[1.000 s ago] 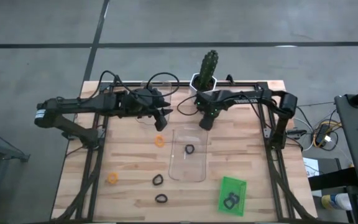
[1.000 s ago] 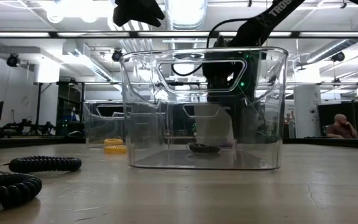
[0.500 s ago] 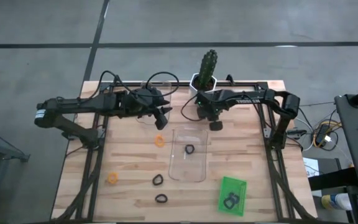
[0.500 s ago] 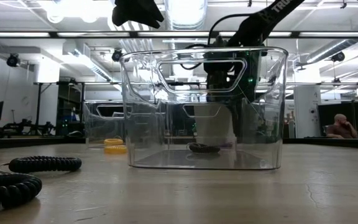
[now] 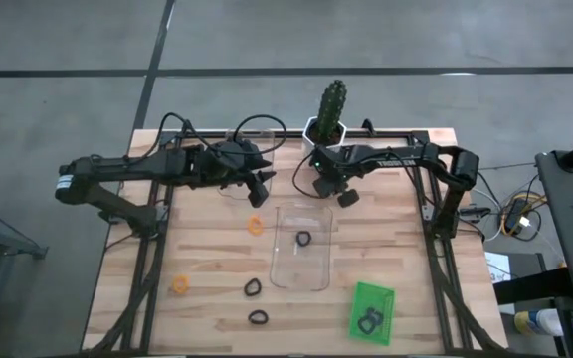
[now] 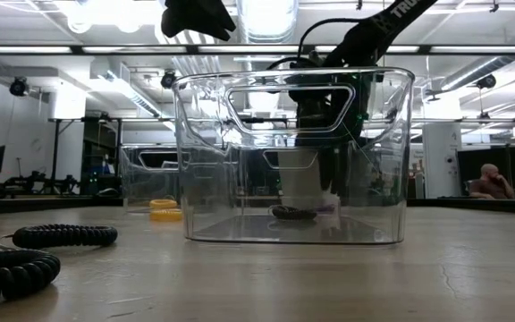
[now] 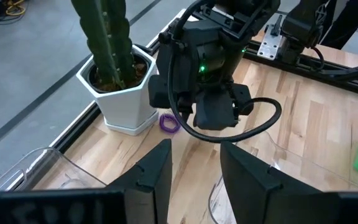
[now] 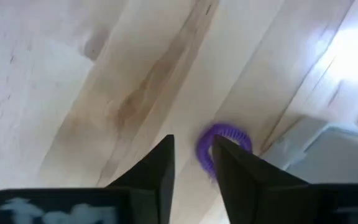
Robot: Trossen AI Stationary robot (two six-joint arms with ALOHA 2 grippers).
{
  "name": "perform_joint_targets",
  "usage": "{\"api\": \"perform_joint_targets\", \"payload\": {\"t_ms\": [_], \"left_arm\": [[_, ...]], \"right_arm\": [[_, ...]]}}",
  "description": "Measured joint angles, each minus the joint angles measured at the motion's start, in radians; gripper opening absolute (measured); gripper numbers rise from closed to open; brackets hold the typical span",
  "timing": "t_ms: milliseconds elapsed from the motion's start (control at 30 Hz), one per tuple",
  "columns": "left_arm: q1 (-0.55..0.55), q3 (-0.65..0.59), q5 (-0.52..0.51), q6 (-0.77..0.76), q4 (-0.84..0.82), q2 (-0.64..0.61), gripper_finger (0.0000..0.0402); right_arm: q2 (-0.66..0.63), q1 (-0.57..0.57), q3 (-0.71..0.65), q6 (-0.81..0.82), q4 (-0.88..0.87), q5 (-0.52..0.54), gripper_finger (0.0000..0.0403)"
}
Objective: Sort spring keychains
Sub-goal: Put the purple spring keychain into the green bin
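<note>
My right gripper (image 5: 324,187) hangs open near the table's far edge, beside the white cactus pot (image 5: 326,129). In the right wrist view its fingertips (image 8: 193,146) point down at a purple spring keychain (image 8: 224,139) lying flat on the wood just past them, close to the pot. My left gripper (image 5: 264,185) waits open to its left, above the table, and its wrist view shows the purple keychain (image 7: 168,122) under the right arm. Orange keychains (image 5: 256,226) (image 5: 180,284) and black ones (image 5: 253,287) (image 5: 258,318) lie on the table. One black keychain (image 5: 303,239) lies in the clear tray (image 5: 301,273).
A green tray (image 5: 371,310) near the table's near right corner holds a black keychain. A second clear tray (image 6: 146,179) stands at the far left, under my left arm. The cactus pot and the dark frame rails (image 5: 428,199) border the table's far and right sides.
My right gripper has drawn a little toward the far edge and the cactus pot, and its wrist has turned. The keychains and trays have stayed where they were.
</note>
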Motion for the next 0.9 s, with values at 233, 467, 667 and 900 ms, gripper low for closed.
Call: {"api": "perform_joint_targets", "payload": {"t_ms": [233, 467, 667, 900], "left_arm": [[0.000, 0.000, 0.000, -0.001, 0.011, 0.000, 0.0128], [0.000, 0.000, 0.000, -0.002, 0.011, 0.000, 0.0128], [0.000, 0.000, 0.000, -0.002, 0.011, 0.000, 0.0128], [0.000, 0.000, 0.000, -0.001, 0.011, 0.000, 0.0129]], "right_arm": [[0.000, -0.007, -0.032, -0.033, 0.040, 0.000, 0.0176], [0.000, -0.007, -0.091, -0.032, 0.118, 0.060, 0.0189], [0.001, -0.007, -0.113, -0.015, 0.156, 0.059, 0.0180], [0.007, -0.011, -0.112, 0.036, 0.187, 0.057, 0.0178]]}}
